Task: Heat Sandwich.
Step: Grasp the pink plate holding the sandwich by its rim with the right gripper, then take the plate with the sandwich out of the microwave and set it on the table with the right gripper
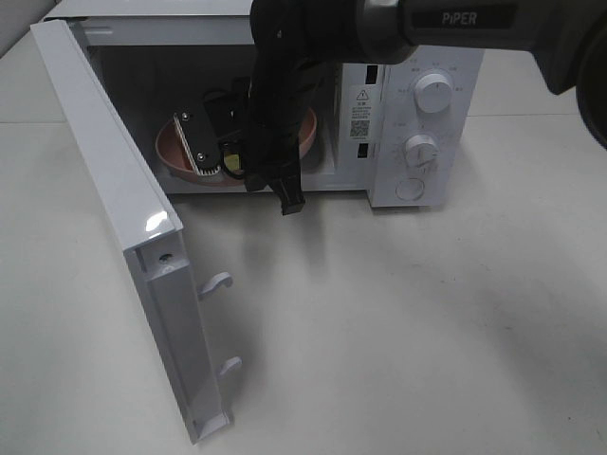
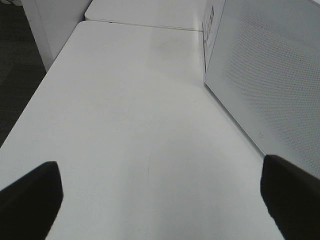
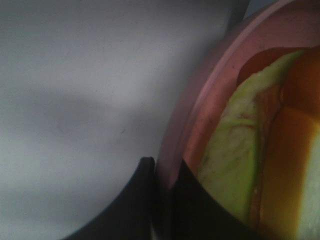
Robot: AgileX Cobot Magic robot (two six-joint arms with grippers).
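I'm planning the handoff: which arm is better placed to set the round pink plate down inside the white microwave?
Right. Its gripper is shut on the round pink plate's rim, inside the white microwave; the left gripper is open outside the door.

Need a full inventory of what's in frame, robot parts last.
microwave: one, white, back of the table, two knobs and a round button on its panel
microwave door: one, white, swung open at the left
plate: one, pink, inside the microwave cavity
sandwich: one, pale green layer and golden crust, on the plate
table: one, white, under everything
right gripper: one, black, inside the cavity, shut on the plate's rim
left gripper: one, black, open over bare table beside the door
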